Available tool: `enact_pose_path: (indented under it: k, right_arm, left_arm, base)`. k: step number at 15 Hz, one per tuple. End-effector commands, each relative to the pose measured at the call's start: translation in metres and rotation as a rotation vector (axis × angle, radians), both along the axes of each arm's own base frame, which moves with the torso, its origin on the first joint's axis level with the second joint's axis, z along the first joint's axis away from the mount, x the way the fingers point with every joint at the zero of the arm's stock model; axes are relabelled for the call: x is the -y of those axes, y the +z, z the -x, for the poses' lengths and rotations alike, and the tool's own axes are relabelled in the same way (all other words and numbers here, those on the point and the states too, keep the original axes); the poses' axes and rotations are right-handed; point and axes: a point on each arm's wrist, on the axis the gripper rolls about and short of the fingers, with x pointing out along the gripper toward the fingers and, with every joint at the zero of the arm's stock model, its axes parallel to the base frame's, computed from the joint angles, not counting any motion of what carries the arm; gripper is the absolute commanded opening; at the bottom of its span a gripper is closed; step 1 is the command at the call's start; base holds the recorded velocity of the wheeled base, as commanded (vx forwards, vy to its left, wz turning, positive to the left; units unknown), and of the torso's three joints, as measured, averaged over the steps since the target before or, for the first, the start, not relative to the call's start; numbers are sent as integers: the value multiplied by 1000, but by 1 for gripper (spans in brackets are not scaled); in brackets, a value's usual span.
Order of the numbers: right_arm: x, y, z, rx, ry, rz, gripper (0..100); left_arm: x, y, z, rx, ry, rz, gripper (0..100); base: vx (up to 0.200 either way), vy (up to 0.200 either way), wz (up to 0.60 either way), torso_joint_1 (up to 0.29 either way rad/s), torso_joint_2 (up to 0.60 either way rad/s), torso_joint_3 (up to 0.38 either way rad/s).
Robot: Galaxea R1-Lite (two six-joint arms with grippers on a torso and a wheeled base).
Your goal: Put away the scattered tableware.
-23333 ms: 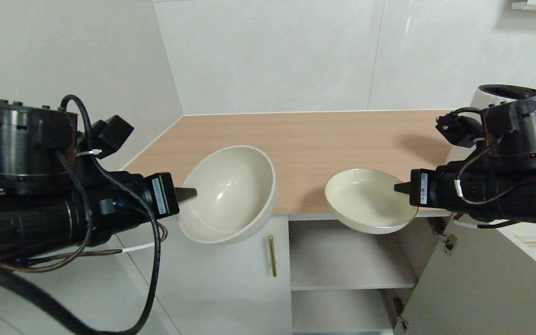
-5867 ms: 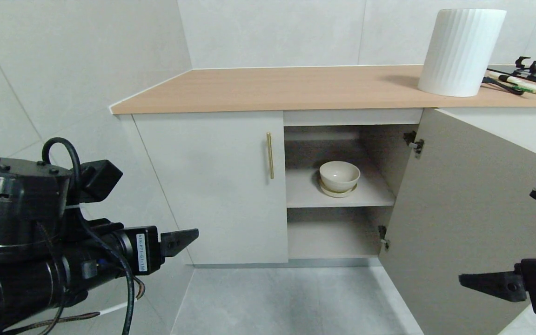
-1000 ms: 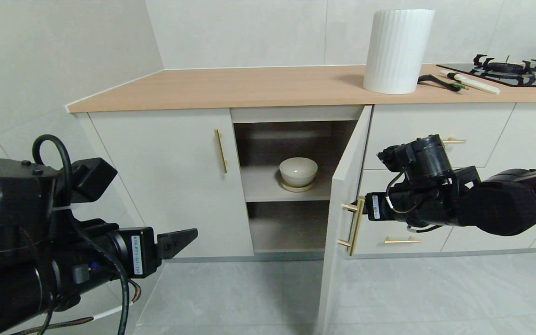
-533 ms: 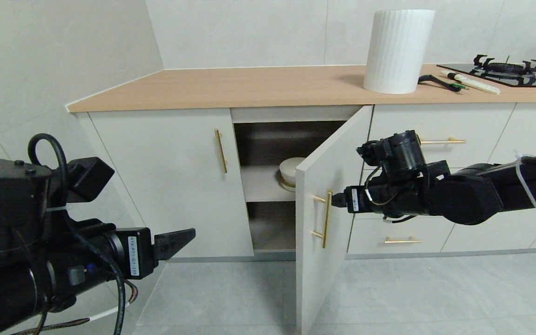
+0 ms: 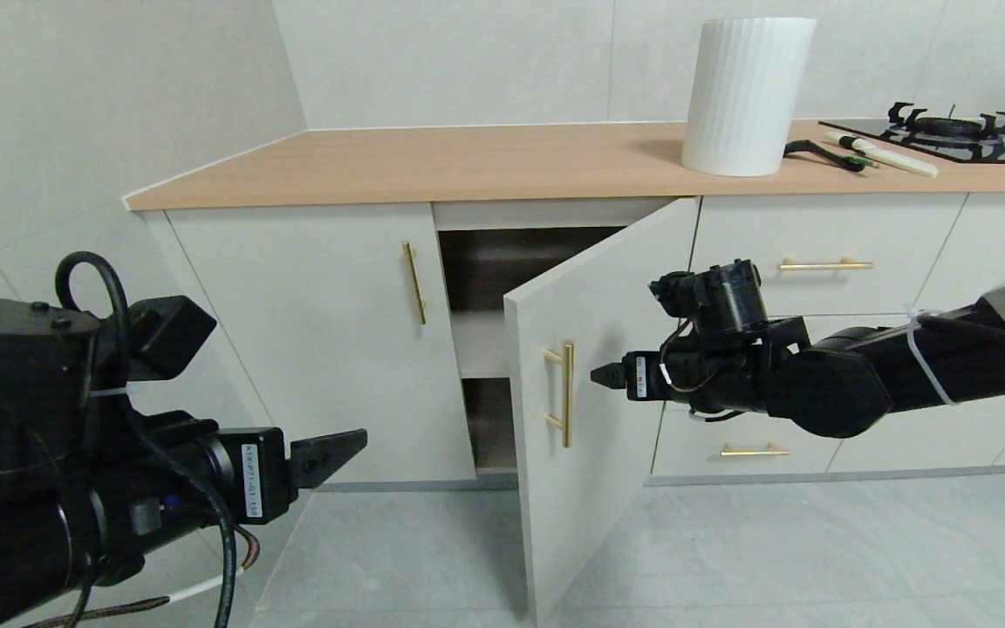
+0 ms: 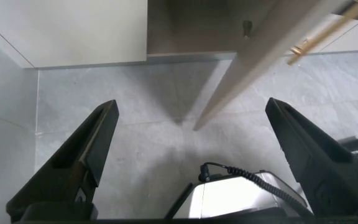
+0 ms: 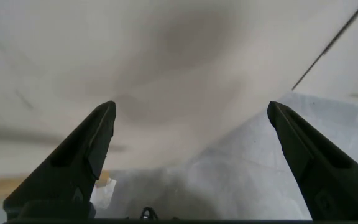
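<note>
Plainly, left claw [image 6: 191, 104] and right claw [image 7: 191, 106] gape; head view shows door handle [image 5: 565, 394] nearby.

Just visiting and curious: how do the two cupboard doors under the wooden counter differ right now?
The left door sits fully shut, facing straight out; the right door stands partly open, angled outward. The left door hides its compartment; past the right door's edge, a shelf shows. Both are pale, each with an upright gold handle.
</note>
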Motion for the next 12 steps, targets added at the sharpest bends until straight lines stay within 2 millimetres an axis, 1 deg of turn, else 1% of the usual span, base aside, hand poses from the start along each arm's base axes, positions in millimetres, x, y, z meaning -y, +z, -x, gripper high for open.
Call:
enact_pose_path:
  k: [1,4,9,12]
  right_arm:
    - [-1,-3,-1,-6,0,2,100]
    - [-6,-6,-5,-16,-10,-18,100]
    - [-17,-7,-9,-36,-31,-85,100]
    - [-19,-8,-10,-41,-39,-98,100]
  left_arm:
    - [-1,0,1,-2,-1,-5,100]
    - [-1,-4,1,-4,-15,-39,100]
    - [-2,-1,0,4,-6,-33,100]
    - [-2,-1,0,4,-6,-31,100]
  base:
    - [0,0,0,0,0,0]
    - [0,0,0,0,0,0]
    - [200,0,0,3,2,4]
    - [200,0,0,2,4,-2]
